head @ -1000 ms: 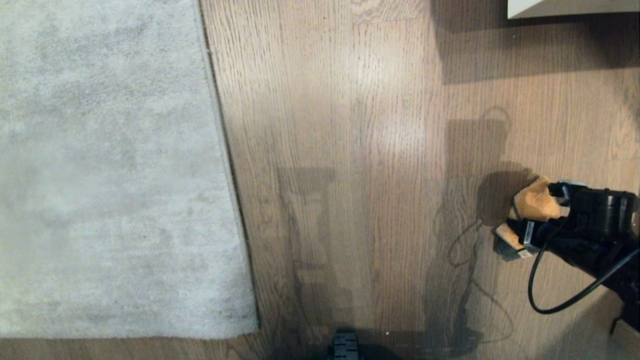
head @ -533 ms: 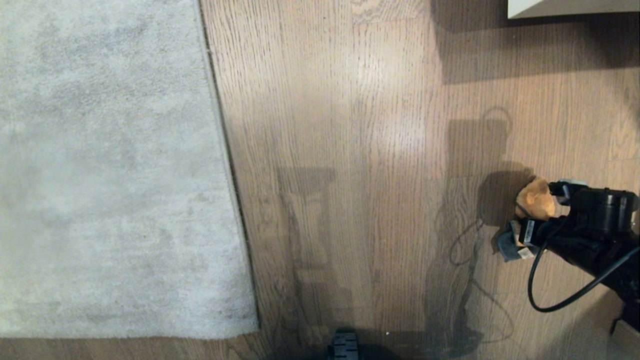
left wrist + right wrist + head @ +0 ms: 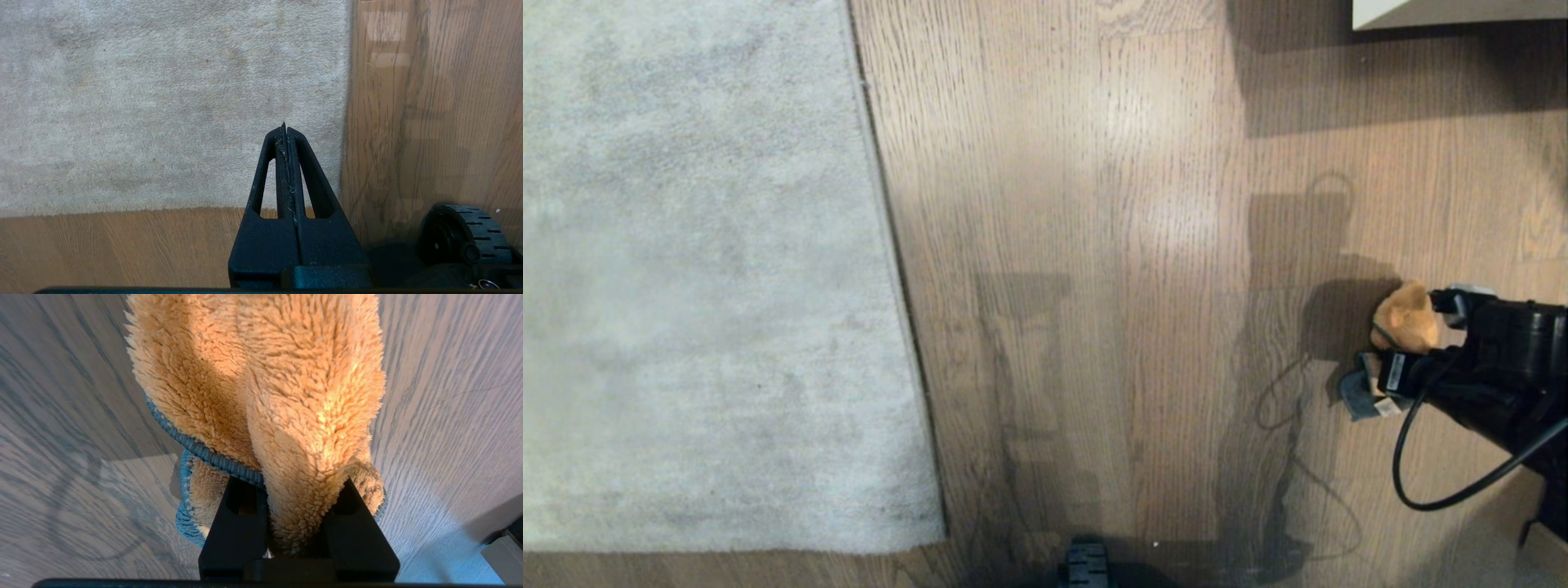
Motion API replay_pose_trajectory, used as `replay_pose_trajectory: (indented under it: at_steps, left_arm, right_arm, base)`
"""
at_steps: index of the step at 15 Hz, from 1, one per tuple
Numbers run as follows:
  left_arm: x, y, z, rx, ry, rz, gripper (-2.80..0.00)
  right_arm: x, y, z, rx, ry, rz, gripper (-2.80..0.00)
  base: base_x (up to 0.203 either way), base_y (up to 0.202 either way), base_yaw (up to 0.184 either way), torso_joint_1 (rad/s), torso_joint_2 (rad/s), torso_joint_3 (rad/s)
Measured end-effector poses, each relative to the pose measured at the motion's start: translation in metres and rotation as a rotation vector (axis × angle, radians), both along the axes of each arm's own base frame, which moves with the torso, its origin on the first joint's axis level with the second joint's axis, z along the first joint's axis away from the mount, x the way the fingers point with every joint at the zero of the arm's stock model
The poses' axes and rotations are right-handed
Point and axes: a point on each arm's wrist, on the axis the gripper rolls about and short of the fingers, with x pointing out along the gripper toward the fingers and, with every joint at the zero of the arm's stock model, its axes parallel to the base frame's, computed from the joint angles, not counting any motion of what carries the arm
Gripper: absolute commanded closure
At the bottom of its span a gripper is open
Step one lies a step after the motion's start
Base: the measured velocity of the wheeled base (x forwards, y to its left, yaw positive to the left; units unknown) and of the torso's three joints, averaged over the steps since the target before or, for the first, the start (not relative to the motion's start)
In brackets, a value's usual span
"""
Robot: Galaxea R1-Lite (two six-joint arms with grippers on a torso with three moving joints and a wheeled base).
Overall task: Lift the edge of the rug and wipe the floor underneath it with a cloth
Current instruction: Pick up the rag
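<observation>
Head view: right gripper (image 3: 1409,347) at the right side, clamped on the cloth (image 3: 1405,325), above the floor (image 3: 1094,245), well apart from the rug edge (image 3: 894,269), lying flat at left.

Left wrist view: left gripper (image 3: 286,134) pressed fully together, empty, above the rug corner.

Right wrist view: fluffy orange cloth (image 3: 286,396) with blue-grey hem pinched between black fingers (image 3: 235,522).

Right tool (image 3: 1401,351) has clamped onto cloth (image 3: 1405,322); cloth bunched into smaller, rounder lump between jaws.
</observation>
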Motion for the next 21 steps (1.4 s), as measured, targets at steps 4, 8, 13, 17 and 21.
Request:
replay_pose_trajectory:
  at_steps: [4, 8, 13, 17, 21]
  left_arm:
    - [0.0, 0.0, 0.0, 0.0, 0.0, 0.0, 0.0]
    - [0.0, 0.0, 0.0, 0.0, 0.0, 0.0, 0.0]
    - [0.0, 0.0, 0.0, 0.0, 0.0, 0.0, 0.0]
    - [0.0, 0.0, 0.0, 0.0, 0.0, 0.0, 0.0]
    - [0.0, 0.0, 0.0, 0.0, 0.0, 0.0, 0.0]
  right_arm:
    - [-0.01, 0.001, 0.006, -0.001, -0.01, 0.002, 0.0]
    - [-0.023, 0.003, 0.015, -0.002, -0.037, 0.004, 0.0]
    - [-0.043, 0.007, 0.035, -0.005, -0.108, 0.009, 0.0]
    - [-0.056, 0.008, 0.049, -0.011, -0.171, 0.009, 0.0]
    - [-0.07, 0.01, 0.063, -0.017, -0.229, 0.01, 0.0]
  base:
    - [0.0, 0.0, 0.0, 0.0, 0.0, 0.0]
    - [0.0, 0.0, 0.0, 0.0, 0.0, 0.0]
    - [0.0, 0.0, 0.0, 0.0, 0.0, 0.0]
    - [0.0, 0.0, 0.0, 0.0, 0.0, 0.0]
    - [0.0, 0.0, 0.0, 0.0, 0.0, 0.0]
